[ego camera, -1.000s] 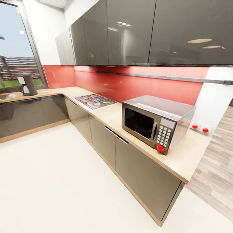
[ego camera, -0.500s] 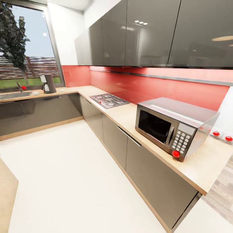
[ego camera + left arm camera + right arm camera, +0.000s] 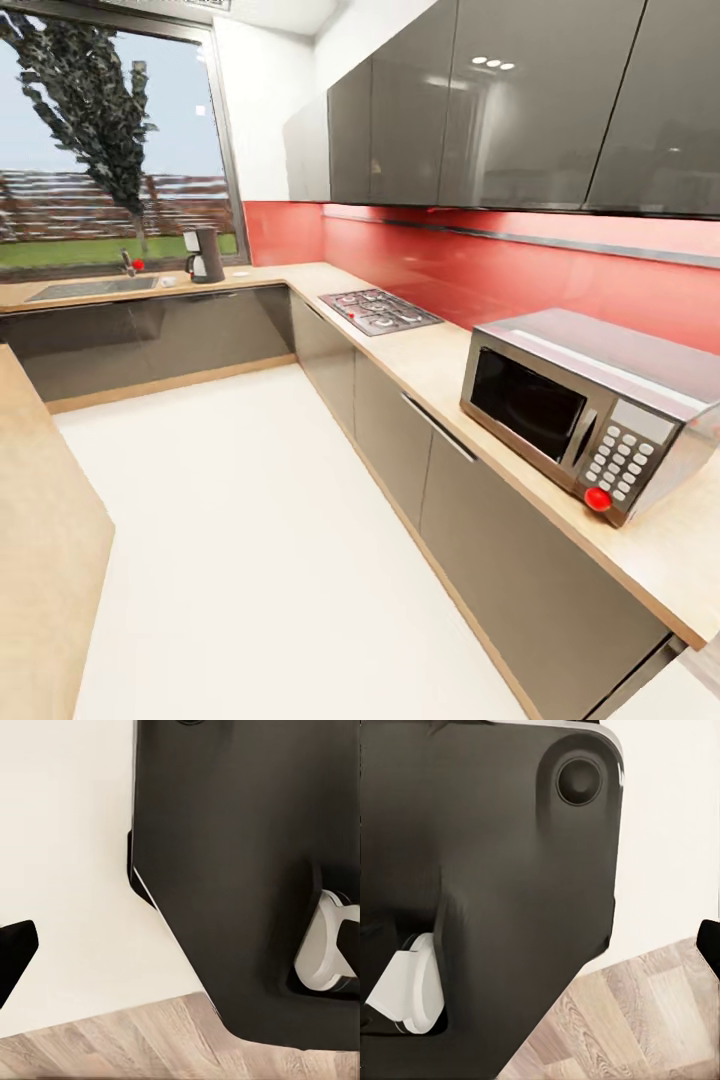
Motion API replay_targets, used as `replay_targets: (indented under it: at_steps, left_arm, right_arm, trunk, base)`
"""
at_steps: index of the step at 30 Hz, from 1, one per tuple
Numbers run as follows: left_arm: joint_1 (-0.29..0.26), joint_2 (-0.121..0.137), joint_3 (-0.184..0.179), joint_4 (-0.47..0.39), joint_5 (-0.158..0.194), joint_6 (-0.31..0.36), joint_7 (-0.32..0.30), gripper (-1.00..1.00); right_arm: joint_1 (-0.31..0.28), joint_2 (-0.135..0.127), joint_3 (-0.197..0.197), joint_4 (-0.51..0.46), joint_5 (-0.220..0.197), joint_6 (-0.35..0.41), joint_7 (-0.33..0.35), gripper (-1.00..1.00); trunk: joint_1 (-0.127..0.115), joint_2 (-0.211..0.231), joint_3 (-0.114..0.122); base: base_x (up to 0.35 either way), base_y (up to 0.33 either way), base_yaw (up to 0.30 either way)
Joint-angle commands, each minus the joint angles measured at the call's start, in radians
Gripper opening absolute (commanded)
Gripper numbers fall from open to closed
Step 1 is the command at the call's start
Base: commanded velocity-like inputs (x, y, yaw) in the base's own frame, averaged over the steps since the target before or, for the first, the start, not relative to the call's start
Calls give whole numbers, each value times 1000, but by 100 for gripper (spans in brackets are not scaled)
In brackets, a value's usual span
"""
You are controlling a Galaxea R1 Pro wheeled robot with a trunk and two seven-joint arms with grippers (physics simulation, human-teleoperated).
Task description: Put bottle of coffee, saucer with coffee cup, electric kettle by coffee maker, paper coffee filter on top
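While the coffee maker [image 3: 204,255] stands at the surface's [image 3: 300,277] far edge by the window [image 3: 110,150], a microwave [image 3: 590,410] sits nearer; jaws' state cannot be told

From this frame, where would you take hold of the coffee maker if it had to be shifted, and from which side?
Judging from afar: the coffee maker stands upright on the kitchen countertop by the window, its tall dark back to one side and the carafe to the other. I would grip the tall body across its width, coming from the open floor side, not the carafe handle. Finer detail is too small to tell.
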Motion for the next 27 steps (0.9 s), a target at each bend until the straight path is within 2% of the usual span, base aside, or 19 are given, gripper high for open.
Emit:
replay_targets:
  at_steps: [1,27]
  left_arm:
    - [0,0,6,-1,4,-1,0,100]
    - [0,-1,4,-2,4,-1,0,100]
  right_arm:
    - [0,0,0,0,0,-1,0,100]
    - [0,0,0,-1,0,-1,-1,100]
  trunk:
    - [-4,6,2]
    - [-103,188,72]
  base:
    - [0,0,271]
    - [0,0,271]
